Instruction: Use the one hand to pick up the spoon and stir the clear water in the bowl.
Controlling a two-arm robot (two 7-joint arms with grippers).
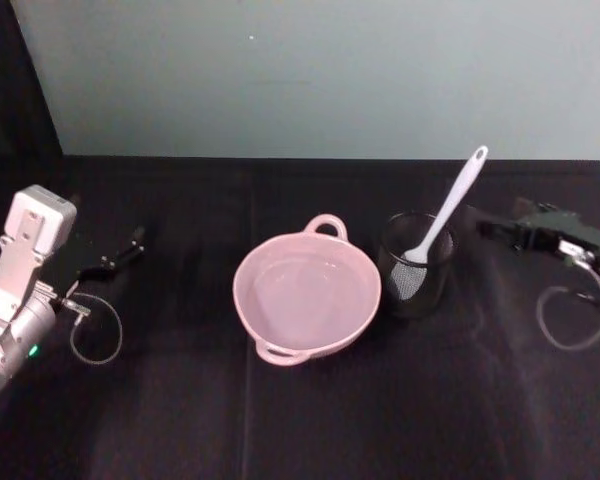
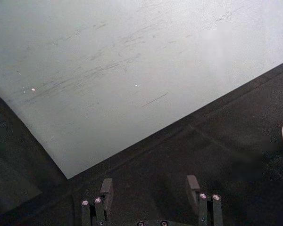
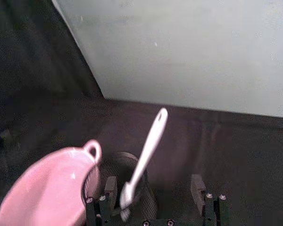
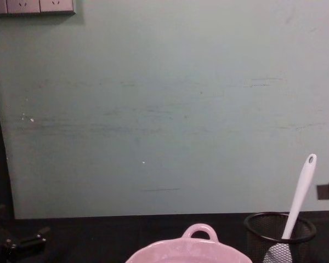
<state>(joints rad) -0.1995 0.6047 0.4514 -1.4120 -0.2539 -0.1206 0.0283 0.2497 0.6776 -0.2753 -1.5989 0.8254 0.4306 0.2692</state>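
Surface (image 1: pixel 310 430) is covered in black matte cloth, with a pale grey-green wall (image 4: pixel 164 109) behind it.

Spoon (image 1: pixel 448 212): slim, smooth white plastic, with a small hole seen at the handle end and a flat paddle head. It is stood head-down in a black wire-mesh cup (image 1: pixel 417 265) and leaned with the handle tilted up toward the wall and the right side. The head is seen through the mesh in the chest view.

Bowl (image 1: pixel 307 292): wide, pale pink, glossy, round, with a small arched loop handle on the far rim and a second one on the near rim. It is set at the middle of the surface, just left of the cup and close beside it; contact cannot be told. The water (image 1: pixel 305 290) inside is barely made out against the pink.

Right pincer (image 3: pixel 155 190) is in motion at a raised height near the right edge of the surface, just right of the cup; its black fingers are spread, nothing is held, and the spoon and cup are framed between them in the right wrist view.

Left pincer (image 2: pixel 151 190) is parked at the left side of the surface, well apart from the bowl, fingers spread and empty. A loop of grey cable (image 1: pixel 95 330) is seen beside the left arm.
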